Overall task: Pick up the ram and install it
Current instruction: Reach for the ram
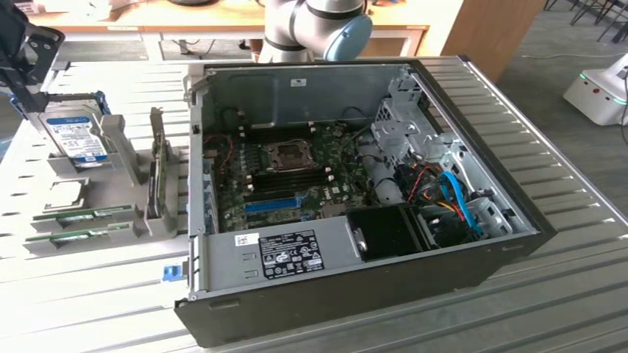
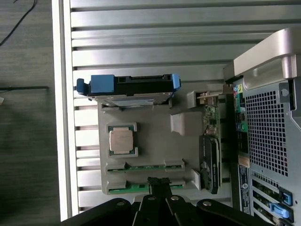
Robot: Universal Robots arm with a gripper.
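On the slatted worktop (image 1: pixel 574 195), beside the open computer case (image 1: pixel 343 298) and to the exterior view's left of it, a grey holder (image 2: pixel 150 136) carries the loose parts: a hard drive (image 1: pixel 76 136), a processor (image 2: pixel 121 140), an upright expansion card (image 1: pixel 157 173) and two green memory sticks lying side by side in their cradles. None of the task is done so far as the pictures tell.

In the wrist view the gripper (image 2: pixel 159 181) hangs over the holder with its fingers pressed together and nothing between them. Its tips line up with the stick farther from the processor, which I take to be the ram (image 2: pixel 134 188). Whether the tips touch the stick or hover above it I cannot tell. The ram sits flat and seated in its cradle (image 1: pixel 79 236), with the other stick (image 2: pixel 143 167) just beside it, between it and the processor.

Inside the case, the motherboard (image 1: pixel 294 187) lies exposed with the side panel off. The dark memory slots (image 1: pixel 287 173) next to the processor socket look unfilled, though they are small and I would not swear to it.

By my reading, the work stands at its very start: the grasp, the lift, the carry across to the case and the seating in a slot are all left to do.
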